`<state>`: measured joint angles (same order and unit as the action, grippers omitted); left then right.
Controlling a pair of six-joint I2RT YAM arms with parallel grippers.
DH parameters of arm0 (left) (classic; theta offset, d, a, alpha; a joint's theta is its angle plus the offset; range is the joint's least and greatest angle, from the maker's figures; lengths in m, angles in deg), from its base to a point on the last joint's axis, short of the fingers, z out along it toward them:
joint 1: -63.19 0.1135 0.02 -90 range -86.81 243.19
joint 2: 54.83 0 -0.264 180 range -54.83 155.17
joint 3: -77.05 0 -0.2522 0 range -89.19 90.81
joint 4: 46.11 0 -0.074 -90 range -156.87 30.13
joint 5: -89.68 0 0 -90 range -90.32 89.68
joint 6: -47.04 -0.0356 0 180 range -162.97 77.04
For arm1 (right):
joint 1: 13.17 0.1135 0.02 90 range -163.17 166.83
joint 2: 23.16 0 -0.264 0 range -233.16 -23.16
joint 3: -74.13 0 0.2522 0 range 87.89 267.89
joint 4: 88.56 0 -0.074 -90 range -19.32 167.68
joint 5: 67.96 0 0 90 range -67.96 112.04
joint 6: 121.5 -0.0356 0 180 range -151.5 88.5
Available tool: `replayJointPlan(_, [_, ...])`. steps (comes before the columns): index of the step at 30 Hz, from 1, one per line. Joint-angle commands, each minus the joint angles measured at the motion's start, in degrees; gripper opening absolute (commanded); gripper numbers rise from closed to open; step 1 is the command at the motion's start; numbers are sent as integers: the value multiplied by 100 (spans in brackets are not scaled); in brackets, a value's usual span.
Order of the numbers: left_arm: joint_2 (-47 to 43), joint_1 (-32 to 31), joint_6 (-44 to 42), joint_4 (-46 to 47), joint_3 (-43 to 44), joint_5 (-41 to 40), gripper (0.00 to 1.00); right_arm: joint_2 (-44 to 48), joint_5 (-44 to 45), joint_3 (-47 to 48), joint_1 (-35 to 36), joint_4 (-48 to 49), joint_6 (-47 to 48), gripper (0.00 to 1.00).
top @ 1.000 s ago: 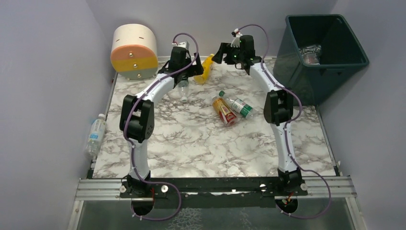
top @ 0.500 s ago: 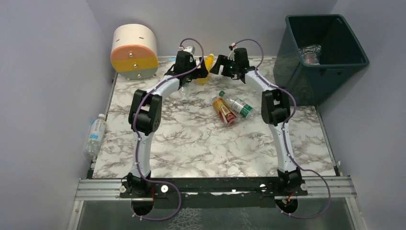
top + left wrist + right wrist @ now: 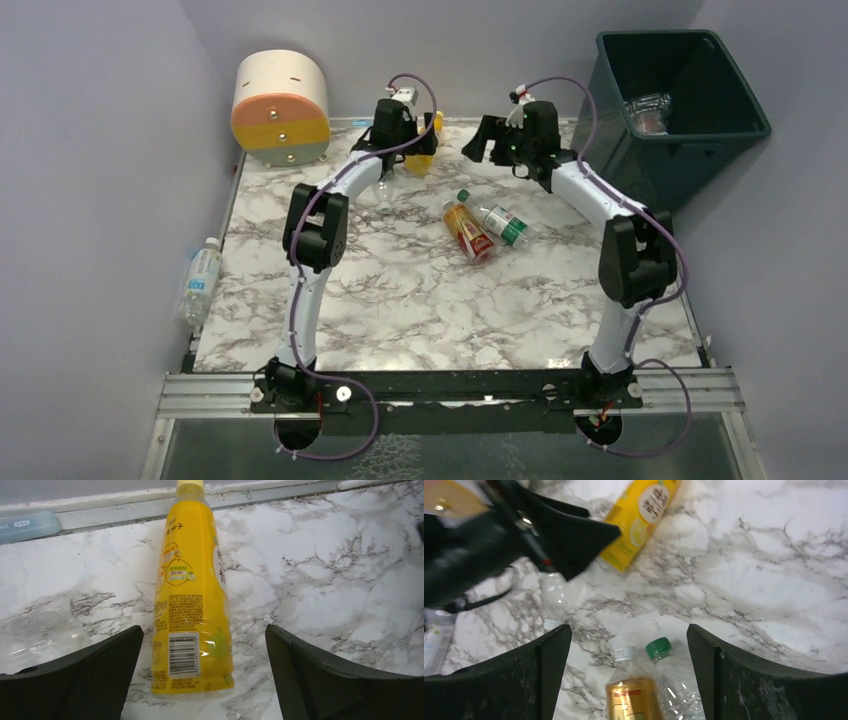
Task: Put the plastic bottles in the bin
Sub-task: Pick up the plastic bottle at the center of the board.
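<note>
R gripper point(image 3: 479, 141) shifted right, jaws apart

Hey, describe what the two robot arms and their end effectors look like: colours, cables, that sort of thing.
Both the left arm and the right arm have white links between chunky black joints, with a thin purple cable looping along each. The left end effector and the right end effector each have two broad, black, wedge-shaped fingers with a finely textured surface.
</note>
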<state>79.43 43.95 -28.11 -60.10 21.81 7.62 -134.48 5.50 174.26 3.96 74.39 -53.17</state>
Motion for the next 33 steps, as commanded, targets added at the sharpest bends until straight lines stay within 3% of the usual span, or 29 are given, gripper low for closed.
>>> replayJointPlan(1, [580, -20, -366, -331, 512, -243, 99, 646, -141, -130, -7, 162, 238, 89])
replayJointPlan(12, [874, -207, -601, -452, 606, -427, 99, 1724, -400, -1073, -7, 87, 169, 89])
replayJointPlan(21, [770, -254, -572, -358, 417, -792, 89, 2063, -447, -1541, -7, 139, 138, 89])
replayJointPlan(28, [878, -247, -544, -528, 675, -974, 70, 2169, -453, -1702, -7, 131, 147, 89])
replayJointPlan(33, [460, -258, -369, -350, 127, -981, 68, 2223, -417, -1789, -7, 110, 166, 89])
